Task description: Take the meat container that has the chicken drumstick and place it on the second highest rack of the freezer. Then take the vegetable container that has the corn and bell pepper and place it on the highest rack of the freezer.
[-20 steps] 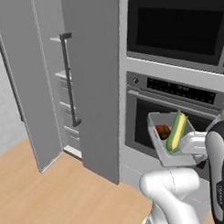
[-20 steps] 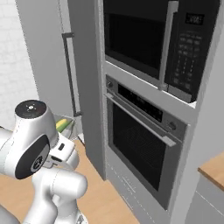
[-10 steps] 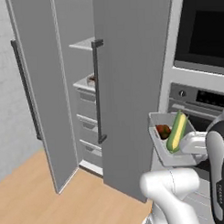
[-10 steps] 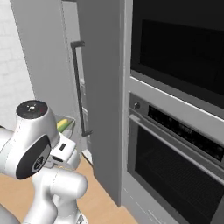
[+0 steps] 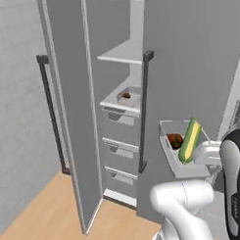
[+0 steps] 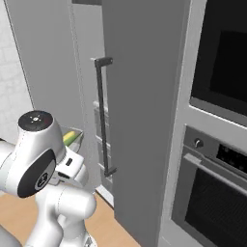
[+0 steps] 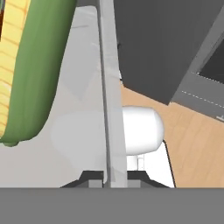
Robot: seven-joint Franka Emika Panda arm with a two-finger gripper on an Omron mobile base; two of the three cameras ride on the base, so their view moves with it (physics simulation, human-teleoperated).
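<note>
Ahead of the base stands the freezer (image 5: 117, 117), its 2 tall doors swung open and a long dark bar handle (image 5: 143, 111) on the nearer door. Inside, the highest rack (image 5: 122, 55) is a flat light-grey board, and the second highest rack (image 5: 116, 98) lies below it with grey drawer fronts (image 5: 120, 141) stacked underneath. On that lower board sits the meat container (image 5: 129, 96) with the small brown chicken drumstick (image 5: 126, 96) in it. To the right of the freezer, the black-fronted wall oven (image 6: 217, 159) sits below the microwave in the cabinet.

Well apart from the shelves, out in front of the nearer door, the vegetable container (image 5: 179, 142) is held up in the air by the gripper (image 7: 108, 177) at its right-hand side. The corn (image 5: 190, 140) lies lengthwise in it, green husk outward, with the red bell pepper (image 5: 174, 139) just beside it.

From the hand camera, the container's thin wall (image 7: 109, 109) runs straight up out of the gap between the 2 dark fingertips (image 7: 92, 177), which pinch it from either side; the corn lies to the left of that wall.
</note>
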